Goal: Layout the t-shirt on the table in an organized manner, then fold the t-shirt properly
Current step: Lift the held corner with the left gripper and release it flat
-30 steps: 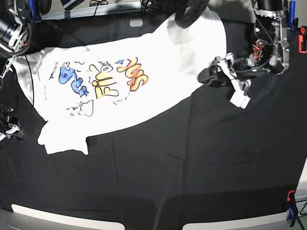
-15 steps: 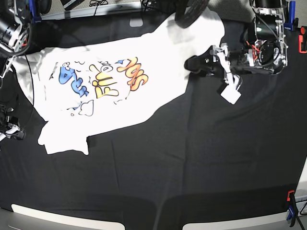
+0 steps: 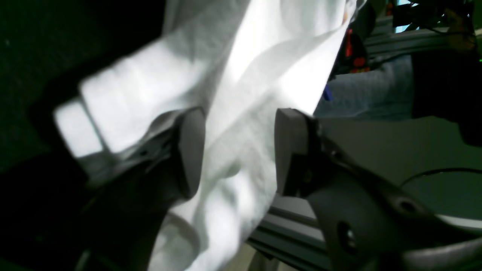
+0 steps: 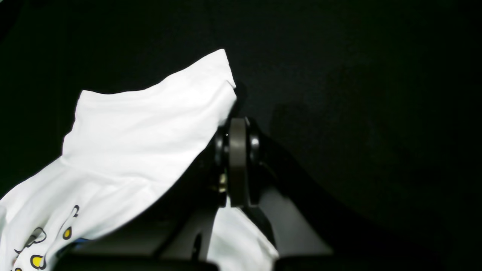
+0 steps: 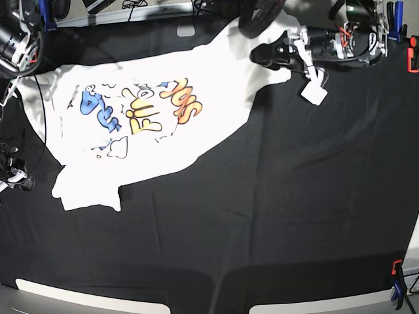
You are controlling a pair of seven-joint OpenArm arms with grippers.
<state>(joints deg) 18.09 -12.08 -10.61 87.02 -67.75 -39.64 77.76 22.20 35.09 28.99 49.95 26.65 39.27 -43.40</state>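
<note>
1. Left wrist view: the left gripper (image 3: 237, 150) stands with its two grey pads apart, and a fold of the white t-shirt (image 3: 263, 64) hangs between them. One pad (image 3: 190, 150) lies against the cloth; whether the other pad touches it cannot be told. Black table (image 3: 56, 37) cloth fills the left side.

2. Right wrist view: the right gripper (image 4: 237, 162) has its jaws pressed together, and the t-shirt (image 4: 143, 131) lies below the closed tips. Part of the colourful print shows at lower left. The table (image 4: 357, 94) lies dark behind.

3. Base view: the t-shirt (image 5: 150, 124) lies print-up across the upper left of the table (image 5: 275, 216), tilted. The left gripper (image 5: 262, 55) sits at the shirt's upper right corner, near the far edge. The right gripper is partly in sight at the left edge, just beside the shirt.
</note>
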